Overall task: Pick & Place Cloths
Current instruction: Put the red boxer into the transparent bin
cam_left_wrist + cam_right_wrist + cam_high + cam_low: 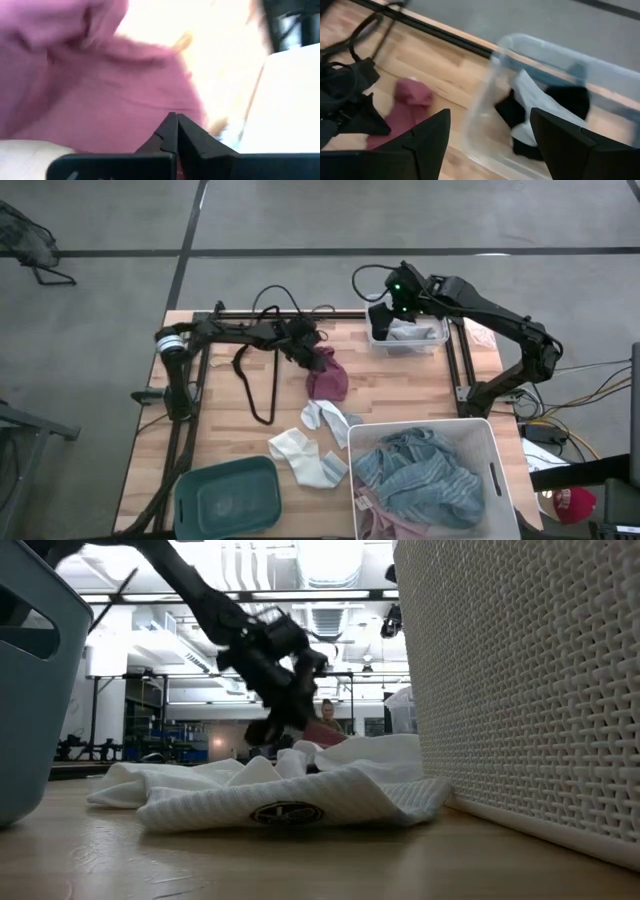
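Only 1 mark resembling writing shows anywhere: a dark oval emblem on the white ribbed sock (285, 802) lying at the centre of the low view, too blurred to read.

In the high view, the left gripper (318, 352) sits at the upper centre of the wooden table (230, 405), its fingers pinched on the top of the maroon soft cloth (328, 376), which hangs and bunches just below it. The left wrist view confirms this up close: the 2 dark fingers (170, 135) meet at the bottom centre with the maroon fabric filling the upper left of the frame.

The right gripper (397, 305) hovers at the upper right over the clear plastic bin (436, 340), its fingers spread apart and holding nothing. The right wrist view shows what the high view barely resolves: inside that bin lie a black cloth (570, 100) and a pale grey-white cloth (535, 100), touching each other.

At the lower right of the high view, the white woven-pattern basket (495, 445) holds a blue-striped cloth (420, 475) and, at its lower left corner, a pink cloth (368, 515). Just left of it, 2 white socks (305, 450) lie on the wood. A teal plastic tub (228, 498) stands at the lower left. The low view alone shows the basket's weave filling the right side.
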You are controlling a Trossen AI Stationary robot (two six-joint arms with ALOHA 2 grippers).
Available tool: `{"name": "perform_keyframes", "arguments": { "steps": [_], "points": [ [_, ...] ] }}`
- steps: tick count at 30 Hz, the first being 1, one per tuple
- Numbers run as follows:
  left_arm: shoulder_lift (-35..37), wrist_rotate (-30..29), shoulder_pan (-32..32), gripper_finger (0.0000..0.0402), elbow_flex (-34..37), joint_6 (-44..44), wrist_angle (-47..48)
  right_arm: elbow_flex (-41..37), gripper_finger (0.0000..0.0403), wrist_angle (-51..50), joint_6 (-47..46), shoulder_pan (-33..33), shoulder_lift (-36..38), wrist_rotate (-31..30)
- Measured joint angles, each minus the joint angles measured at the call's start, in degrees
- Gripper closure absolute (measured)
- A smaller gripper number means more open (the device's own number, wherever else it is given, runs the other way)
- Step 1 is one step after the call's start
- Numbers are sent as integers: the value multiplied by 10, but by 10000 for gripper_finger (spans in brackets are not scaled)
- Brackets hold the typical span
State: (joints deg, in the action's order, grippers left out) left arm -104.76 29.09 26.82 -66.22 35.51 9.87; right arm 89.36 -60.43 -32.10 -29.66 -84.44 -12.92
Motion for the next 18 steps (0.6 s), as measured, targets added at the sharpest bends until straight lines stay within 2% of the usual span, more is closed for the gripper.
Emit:
{"name": "perform_keyframes", "arguments": {
  "steps": [6, 11, 14, 18],
  "points": [
    [82, -3, 2, 400, 0, -1, -8, -5, 125, 63, 2, 19, 0, 36],
    [128, 4, 2, 396, 0, -10, -4, -6, 127, 74, 4, 26, -11, 40],
    [131, 20, -3, 378, 0, -40, 6, -6, 137, 74, 6, 26, -23, 42],
    [125, 1, -20, 339, 0, -94, 8, -6, 155, 74, 6, 26, -38, 57]
  ]
}}
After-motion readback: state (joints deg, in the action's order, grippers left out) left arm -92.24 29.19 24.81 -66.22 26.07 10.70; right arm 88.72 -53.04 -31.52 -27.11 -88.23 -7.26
